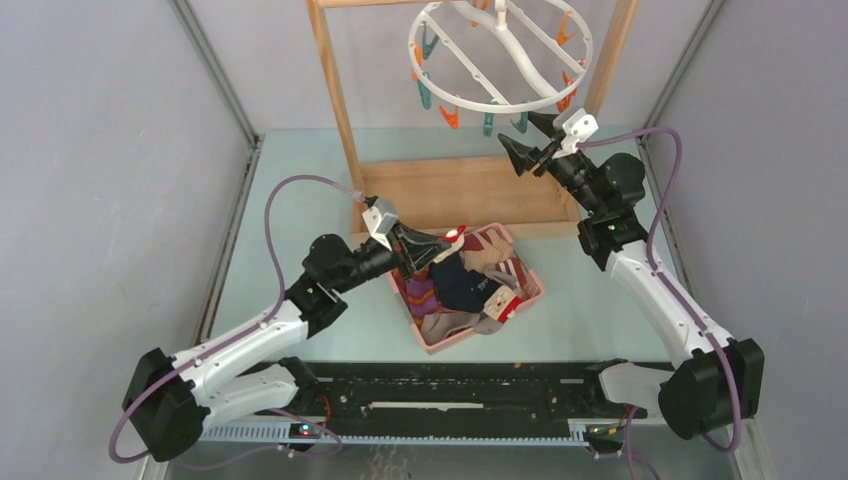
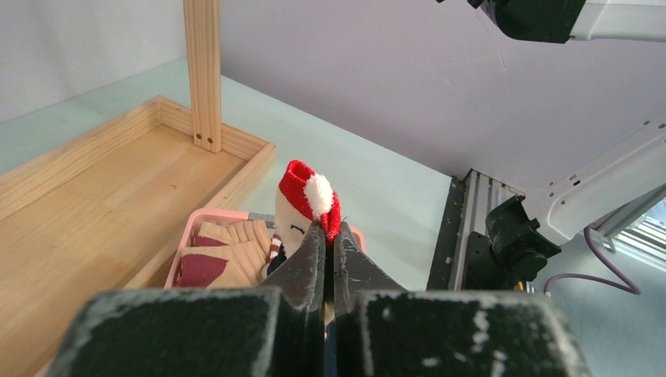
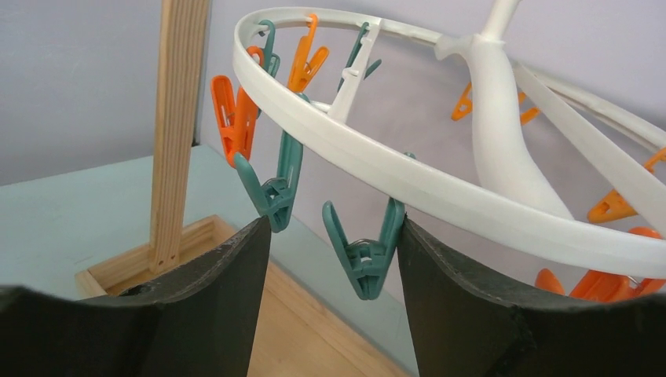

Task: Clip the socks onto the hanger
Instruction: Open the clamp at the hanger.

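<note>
Several socks (image 1: 465, 280) lie heaped in a pink basket. My left gripper (image 1: 440, 243) is shut on a cream sock with a red cuff and a white pompom (image 2: 302, 192), whose cuff sticks up past the fingertips above the basket. The hanger (image 1: 500, 107), a white ring with orange and teal clips, hangs from the wooden rack. My right gripper (image 3: 334, 224) is open just under the ring's rim (image 3: 408, 169). A teal clip (image 3: 365, 251) hangs between its fingers, its right handle against the right finger and a gap on its left side.
The pink basket (image 1: 530, 295) sits in front of the rack's wooden base tray (image 1: 450, 190). The rack's left post (image 1: 335, 90) rises beside the hanger. A second teal clip (image 3: 275, 192) and an orange one (image 3: 228, 114) dangle left of the right gripper.
</note>
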Tool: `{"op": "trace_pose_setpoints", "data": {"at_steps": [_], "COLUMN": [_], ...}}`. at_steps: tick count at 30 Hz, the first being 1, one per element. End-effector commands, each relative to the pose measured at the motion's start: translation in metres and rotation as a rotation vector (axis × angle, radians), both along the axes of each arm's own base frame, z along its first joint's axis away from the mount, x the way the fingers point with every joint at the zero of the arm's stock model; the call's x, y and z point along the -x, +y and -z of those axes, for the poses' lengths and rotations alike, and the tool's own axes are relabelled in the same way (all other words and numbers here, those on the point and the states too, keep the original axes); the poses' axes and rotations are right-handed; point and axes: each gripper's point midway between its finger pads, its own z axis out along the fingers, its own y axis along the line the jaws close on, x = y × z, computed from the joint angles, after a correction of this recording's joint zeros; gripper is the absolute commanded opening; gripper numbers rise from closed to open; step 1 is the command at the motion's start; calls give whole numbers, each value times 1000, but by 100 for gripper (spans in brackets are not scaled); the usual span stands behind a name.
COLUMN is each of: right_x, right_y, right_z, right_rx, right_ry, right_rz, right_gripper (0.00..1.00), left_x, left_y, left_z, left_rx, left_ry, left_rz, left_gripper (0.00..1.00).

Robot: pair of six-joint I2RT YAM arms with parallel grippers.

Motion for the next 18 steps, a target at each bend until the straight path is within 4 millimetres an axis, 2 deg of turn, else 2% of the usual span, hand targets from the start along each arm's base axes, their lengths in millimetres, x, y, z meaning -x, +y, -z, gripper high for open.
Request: {"op": "trace_pose_setpoints", "data": {"at_steps": [1, 12, 18], "right_x": [2, 1, 0], "right_y": [2, 3, 3], "right_z": [-28, -40, -44], "right_rx": [-50, -96, -102], "right_ry": [-67, -89, -91], "right_rz": [-5, 0, -1], "right_gripper": [68, 64, 59], "left_x": [5, 5, 6], "left_y": [4, 5, 6], "left_z": [-5, -6, -8], "left_rx": [7, 13, 19], "left_ry": [-49, -46, -47], "left_rz": [9, 8, 6], "left_gripper": [0, 0, 0]}}
